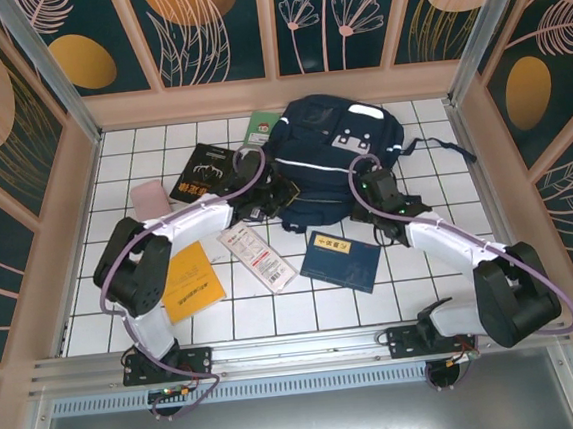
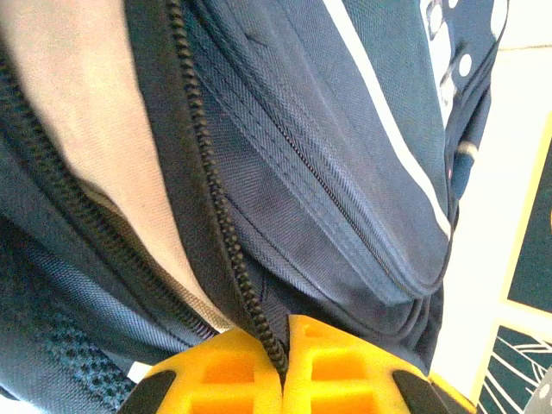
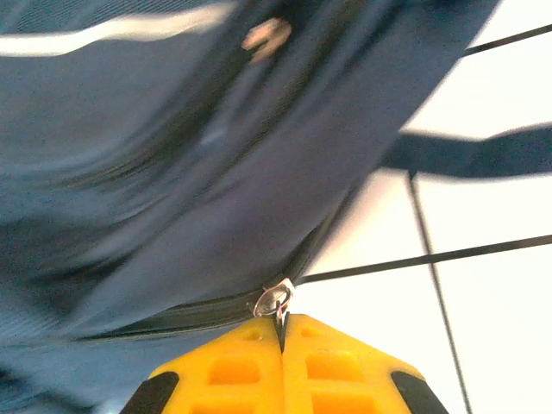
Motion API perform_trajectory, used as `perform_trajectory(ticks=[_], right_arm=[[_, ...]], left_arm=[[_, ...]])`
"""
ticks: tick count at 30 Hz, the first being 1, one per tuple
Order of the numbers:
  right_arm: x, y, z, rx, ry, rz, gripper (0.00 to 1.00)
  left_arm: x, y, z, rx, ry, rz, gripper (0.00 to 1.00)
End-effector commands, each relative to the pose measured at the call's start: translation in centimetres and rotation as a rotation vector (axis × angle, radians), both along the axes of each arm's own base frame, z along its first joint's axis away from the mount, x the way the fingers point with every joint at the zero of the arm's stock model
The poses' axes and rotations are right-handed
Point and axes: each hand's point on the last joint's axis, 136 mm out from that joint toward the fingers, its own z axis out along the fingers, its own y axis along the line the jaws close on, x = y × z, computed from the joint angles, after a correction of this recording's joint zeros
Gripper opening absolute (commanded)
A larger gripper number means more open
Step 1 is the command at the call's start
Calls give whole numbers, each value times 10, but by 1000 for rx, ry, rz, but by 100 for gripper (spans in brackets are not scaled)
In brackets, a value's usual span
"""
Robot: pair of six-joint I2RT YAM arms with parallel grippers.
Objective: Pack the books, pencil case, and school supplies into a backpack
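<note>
The navy backpack lies at the back middle of the tiled table. My left gripper is at its near left side, shut on the open zip's toothed edge, with beige lining showing inside. My right gripper is at the bag's near right side, shut on the metal zipper pull. On the table lie a black book, a green book, a yellow-orange book and a navy book. The pink pencil case lies far left. The white school supplies packet lies in front of the bag.
Low walls box the table in on three sides. A dark backpack strap trails to the right over the tiles. Bare tiles run along the near edge, between the two arm bases.
</note>
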Motion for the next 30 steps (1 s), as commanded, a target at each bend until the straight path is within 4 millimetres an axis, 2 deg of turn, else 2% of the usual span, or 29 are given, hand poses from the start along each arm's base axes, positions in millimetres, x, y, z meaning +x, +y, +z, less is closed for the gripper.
perform_trajectory(ticks=[1,3,9,13,19,25,28,30], right_arm=[[7,-54,1,-157,5,-144,0],[13,-71,-3,-185,13,-194,0],[44,-120,-9,-214,7,-346,0],[68,-149,-12,-212,8,-442,0],[92,-177,-10,-236,26,-513,0],[99,-197,-5,-218,18,-546,0],[102,-210,-2,-181,14,-583,0],[105,-210,2,-144,10,-584,0]], left_arm=[[9,42,4,102,-38,86,0],[8,48,21,92,-70,89,0],[7,64,52,116,-137,90,0],[7,71,66,134,-169,81,0],[10,71,76,148,-194,64,0],[15,74,84,168,-217,61,0],[16,70,86,160,-224,39,0],[19,66,84,165,-223,23,0]])
